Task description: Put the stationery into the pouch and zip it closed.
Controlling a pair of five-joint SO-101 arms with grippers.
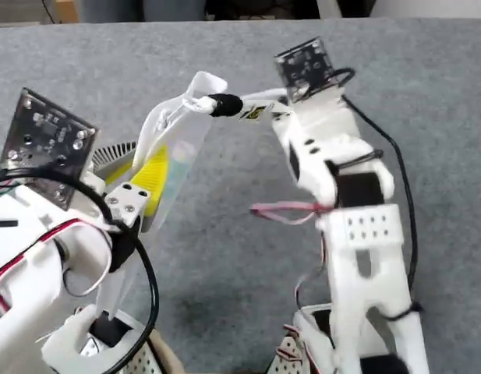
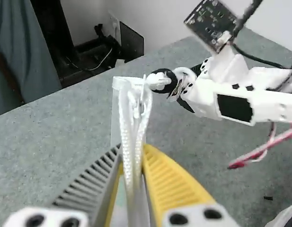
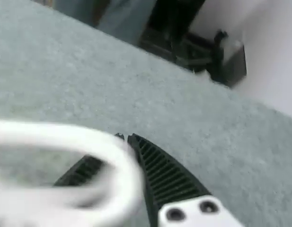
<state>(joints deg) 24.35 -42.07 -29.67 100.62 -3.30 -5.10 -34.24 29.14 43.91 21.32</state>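
Observation:
A clear pouch [image 1: 182, 128] with a white zip strip [image 2: 131, 118] hangs above the grey table, stretched between both arms. My left gripper [image 1: 139, 161], with one grey and one yellow finger [image 2: 164, 179], is shut on the pouch's zip edge [image 2: 132, 150] at its near end. At the pouch's far end, my right gripper [image 1: 221, 104] with black fingers is shut on the zip pull [image 2: 155, 80]. In the right wrist view its fingers [image 3: 160, 165] close at their tips [image 3: 127, 138] behind a blurred white band [image 3: 65, 137]. A pale shape [image 1: 178, 160] shows faintly inside the pouch.
Grey felt table top [image 1: 224, 234] lies under both arms. Red and white wires [image 1: 283, 210] hang off the right arm. Dark furniture and cables [image 2: 93, 52] stand beyond the table's far edge.

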